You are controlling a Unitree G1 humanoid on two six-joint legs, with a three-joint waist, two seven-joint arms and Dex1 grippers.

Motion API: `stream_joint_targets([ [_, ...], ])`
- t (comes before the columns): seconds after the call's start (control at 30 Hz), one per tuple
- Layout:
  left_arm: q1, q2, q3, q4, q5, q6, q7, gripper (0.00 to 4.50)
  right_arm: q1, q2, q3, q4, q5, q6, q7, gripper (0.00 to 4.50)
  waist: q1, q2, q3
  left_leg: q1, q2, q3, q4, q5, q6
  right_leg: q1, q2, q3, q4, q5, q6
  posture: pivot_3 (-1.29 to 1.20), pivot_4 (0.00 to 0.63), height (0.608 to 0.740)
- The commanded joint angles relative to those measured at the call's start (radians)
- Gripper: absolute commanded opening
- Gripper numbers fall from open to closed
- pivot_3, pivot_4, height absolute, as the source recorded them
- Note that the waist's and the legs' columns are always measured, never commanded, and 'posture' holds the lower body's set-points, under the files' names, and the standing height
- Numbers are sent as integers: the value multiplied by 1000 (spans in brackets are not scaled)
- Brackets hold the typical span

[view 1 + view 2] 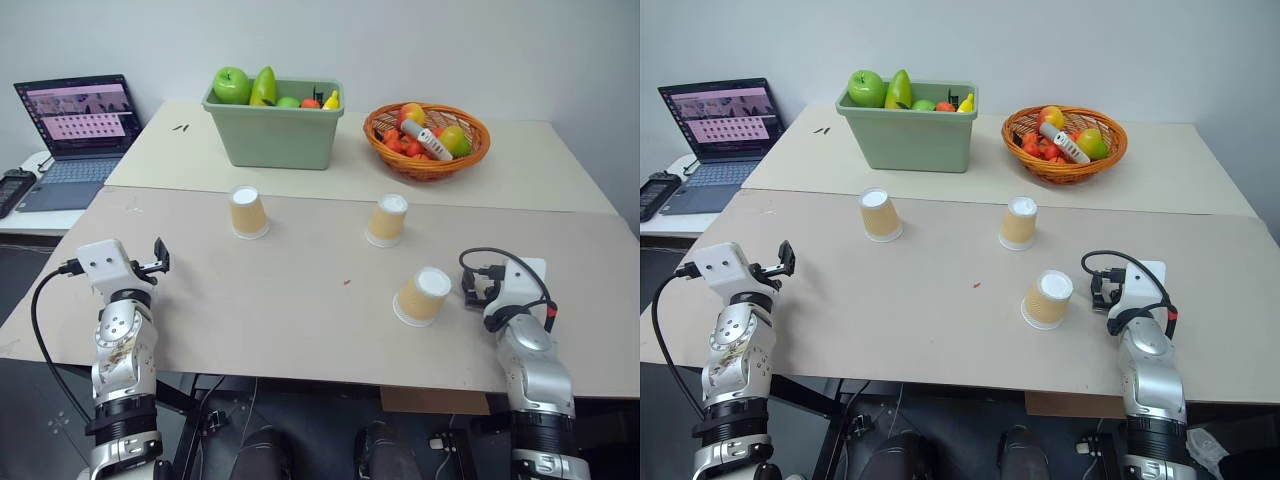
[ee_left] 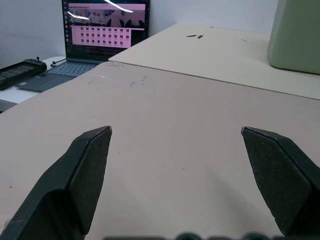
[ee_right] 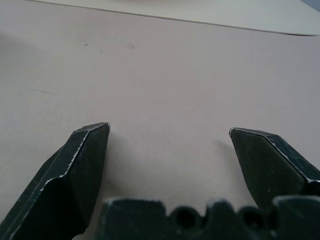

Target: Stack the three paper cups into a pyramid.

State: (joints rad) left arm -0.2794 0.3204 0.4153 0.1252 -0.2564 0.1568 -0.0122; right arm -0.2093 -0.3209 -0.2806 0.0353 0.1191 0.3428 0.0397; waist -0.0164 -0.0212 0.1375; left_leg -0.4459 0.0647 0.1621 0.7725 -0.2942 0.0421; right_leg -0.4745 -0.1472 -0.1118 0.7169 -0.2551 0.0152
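Three paper cups [image 1: 249, 212] [image 1: 387, 219] [image 1: 423, 296] stand inverted and apart on the counter [image 1: 300, 330]. Both the left gripper [image 2: 175, 137] and right gripper [image 3: 170, 132] are spread, empty. Squeezing could crush a cup; the nearby right gripper might topple the closest one.

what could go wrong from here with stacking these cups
The three paper cups stand upside down and far apart: one, one, one close to the open right gripper, which could knock it over. Light tapered cups may slip or crush when pinched.
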Motion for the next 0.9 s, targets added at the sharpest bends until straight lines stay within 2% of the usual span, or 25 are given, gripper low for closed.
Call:
stream_joint_targets([
  [0.03, 10, 14, 1, -40, -25, 2, -46, 4431, -18, -12, -4, -16, -9, -29, 2, 4500, 0, 0, 0, 0, 0, 0, 0, 0, 0, 0, 0, 0, 0, 0, 0, 0, 150, 674],
  [0.3, 145, 107, -86, -311, -264, 130, -447, 4431, -55, -41, 4, 29, -16, -32, 40, 4500, -4, 0, 0, 0, 1, 0, 0, 0, 0, 0, 0, 0, 0, 0, 0, 0, 150, 674],
  [0.43, 275, 267, -194, -507, -315, 196, -698, 4431, -83, -98, 4, 61, -1, -36, 120, 4500, -6, 0, 0, 0, 0, 0, 1, 0, 0, 0, 0, 0, 0, 0, 0, 0, 150, 674],
  [0.5, 309, 322, -233, -551, -317, 210, -761, 4431, -88, -141, 0, 65, 26, -26, 194, 4500, -7, 1, 1, 0, 0, 0, 0, -1, -1, 0, 0, 1, 0, -1, 0, 0, 150, 674],
  [0.7, 312, 358, -291, -549, -300, 209, -849, 4431, 0, -441, -55, 83, 153, -27, 616, 4500, 12, 2, 1, 0, 0, -1, 0, -1, 0, 0, 0, 0, 0, -2, 0, 0, 150, 674],
  [0.8, 286, 351, -313, -524, -283, 206, -858, 4431, 81, -562, -40, 91, 197, -30, 834, 4500, 12, 2, 1, 1, 0, -1, 0, -2, 2, 1, 0, 0, -1, -2, 0, 0, 150, 674],
  [0.9, 270, 345, -327, -513, -277, 206, -864, 4431, 160, -637, 3, 37, 217, 1, 977, 4500, 10, 1, 1, 2, 1, -1, 0, -2, 2, 4, 0, -1, -2, -2, 0, 0, 150, 674],
])
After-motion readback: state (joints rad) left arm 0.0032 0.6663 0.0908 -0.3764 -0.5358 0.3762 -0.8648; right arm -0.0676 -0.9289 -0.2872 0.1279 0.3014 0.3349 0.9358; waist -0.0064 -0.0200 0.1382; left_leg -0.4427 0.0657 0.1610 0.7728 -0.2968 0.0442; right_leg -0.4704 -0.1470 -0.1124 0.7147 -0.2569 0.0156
